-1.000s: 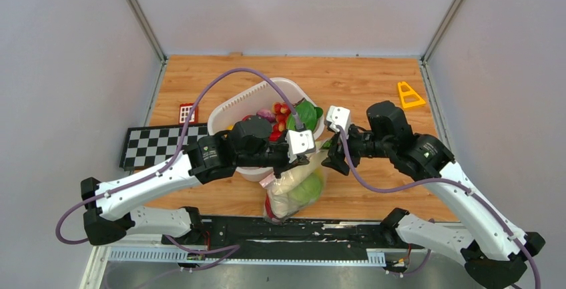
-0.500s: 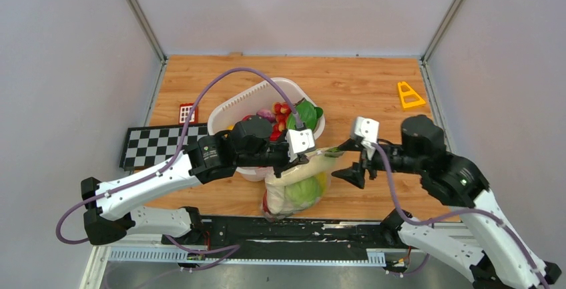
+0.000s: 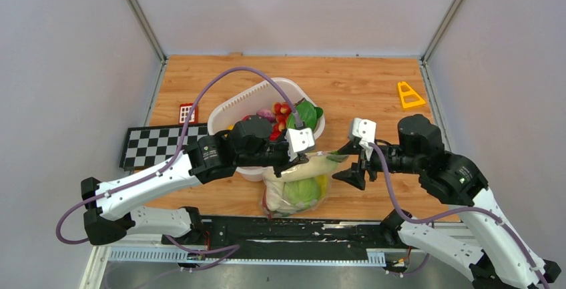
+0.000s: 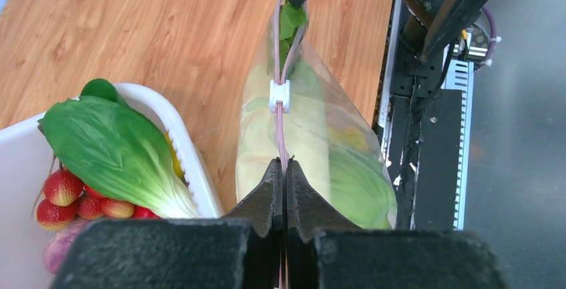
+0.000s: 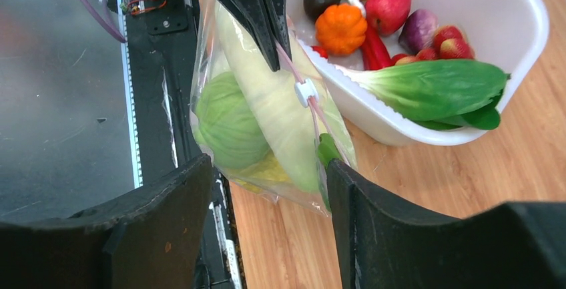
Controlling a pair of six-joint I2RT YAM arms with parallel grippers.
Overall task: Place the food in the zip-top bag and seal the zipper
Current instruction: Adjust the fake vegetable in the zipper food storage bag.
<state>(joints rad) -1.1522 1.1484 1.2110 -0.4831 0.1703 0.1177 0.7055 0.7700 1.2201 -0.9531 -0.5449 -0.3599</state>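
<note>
Okay, bag spot: zip-top bag [image 3: 294, 192] at near table [image 3: 374, 89] edge, just in front of white tub [image 3: 227, 112].
Bag look: clear, bulging; white radish [image 5: 267, 95], green cabbage [image 5: 227, 122] inside.
Zipper: zipper [image 4: 280, 129] a pink strip along the top, white slider [image 4: 280, 95] partway.
Left gripper: left gripper [image 4: 285, 165] clamped tight on zipper.
Right gripper: right gripper [image 3: 348, 162] jaws wide, gripping nothing.
Tub: leafy green [image 5: 434, 89], lychees [image 4: 63, 189] inside.

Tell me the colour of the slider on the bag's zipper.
White slider, riding a pale pink zipper; the left wrist view shows it best.
</note>
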